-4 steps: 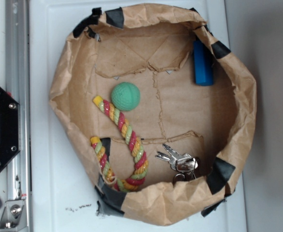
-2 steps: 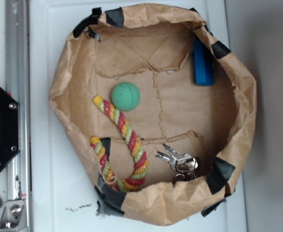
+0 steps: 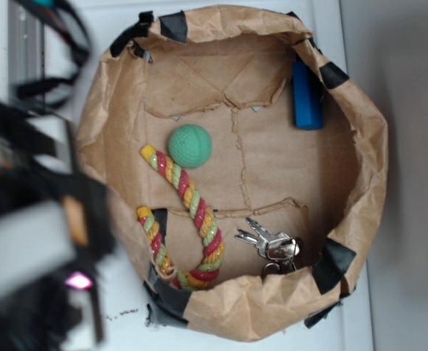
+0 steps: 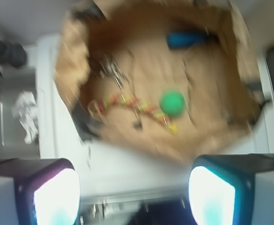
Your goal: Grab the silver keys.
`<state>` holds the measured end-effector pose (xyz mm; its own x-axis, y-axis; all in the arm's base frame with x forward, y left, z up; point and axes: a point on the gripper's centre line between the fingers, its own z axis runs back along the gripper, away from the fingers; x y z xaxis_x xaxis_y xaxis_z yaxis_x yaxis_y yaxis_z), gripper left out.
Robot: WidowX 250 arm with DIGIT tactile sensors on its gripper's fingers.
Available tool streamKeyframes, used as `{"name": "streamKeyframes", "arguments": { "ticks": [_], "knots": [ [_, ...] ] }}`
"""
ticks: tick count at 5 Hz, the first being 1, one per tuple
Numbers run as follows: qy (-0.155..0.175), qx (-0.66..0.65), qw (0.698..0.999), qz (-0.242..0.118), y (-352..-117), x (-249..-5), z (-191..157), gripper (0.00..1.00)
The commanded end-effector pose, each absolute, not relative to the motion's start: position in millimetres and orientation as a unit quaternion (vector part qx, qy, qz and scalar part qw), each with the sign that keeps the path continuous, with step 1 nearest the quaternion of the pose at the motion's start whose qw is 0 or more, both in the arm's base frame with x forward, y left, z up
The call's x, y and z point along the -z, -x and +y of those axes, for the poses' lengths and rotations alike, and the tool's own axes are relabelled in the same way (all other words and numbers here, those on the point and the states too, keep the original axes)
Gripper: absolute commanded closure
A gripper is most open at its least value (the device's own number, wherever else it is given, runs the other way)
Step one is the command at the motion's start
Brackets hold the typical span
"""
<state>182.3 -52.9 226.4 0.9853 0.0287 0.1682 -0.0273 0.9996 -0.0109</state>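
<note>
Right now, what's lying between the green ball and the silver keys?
In the exterior view, nothing lies between the green ball and the silver keys; just bare brown paper.

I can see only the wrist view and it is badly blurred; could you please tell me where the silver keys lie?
Observer: In the exterior view the silver keys lie flat on the floor of the paper bin, close to its taped wall and beside the bend of the rope toy.
Operator: Thank you. Is anything lying on top of them?
Observer: No, they are uncovered; the blades point toward the rope toy, and the ring end is nearer the wall.
</note>
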Motion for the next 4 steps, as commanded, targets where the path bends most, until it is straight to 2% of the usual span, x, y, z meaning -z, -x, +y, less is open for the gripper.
{"name": "streamKeyframes", "arguments": {
  "ticks": [1,2,3,4],
  "knots": [
    [0.014,0.028,0.992,-0.124,-227.0,-218.8,-49.3,0.0],
    [0.008,-0.002,0.992,-0.127,-257.2,-196.6,-39.6,0.0],
    [0.027,-0.103,0.986,-0.128,-281.8,-173.9,-17.6,0.0],
    [0.062,-0.21,0.965,-0.144,-312.0,-166.0,-8.7,0.0]
  ]
}}
